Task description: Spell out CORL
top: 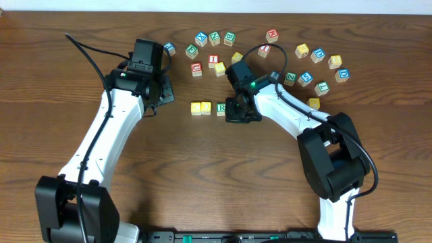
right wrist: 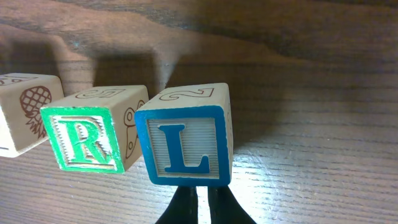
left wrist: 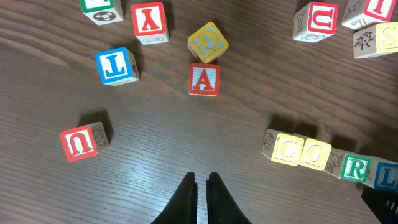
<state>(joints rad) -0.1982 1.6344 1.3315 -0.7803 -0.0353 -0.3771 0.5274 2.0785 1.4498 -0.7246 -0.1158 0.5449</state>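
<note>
Word looks done: L block (right wrist: 186,146) just beside R block (right wrist: 84,140), centre frame. Left gripper (left wrist: 202,196), right gripper (right wrist: 200,208): fingers together, empty. Next: lift right away w/o nudging.

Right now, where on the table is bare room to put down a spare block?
Free: the wide bare wood on the near side of the lettered row, between the left arm and right arm; also the far left corner. Crowded: the loose blocks behind the row.
</note>
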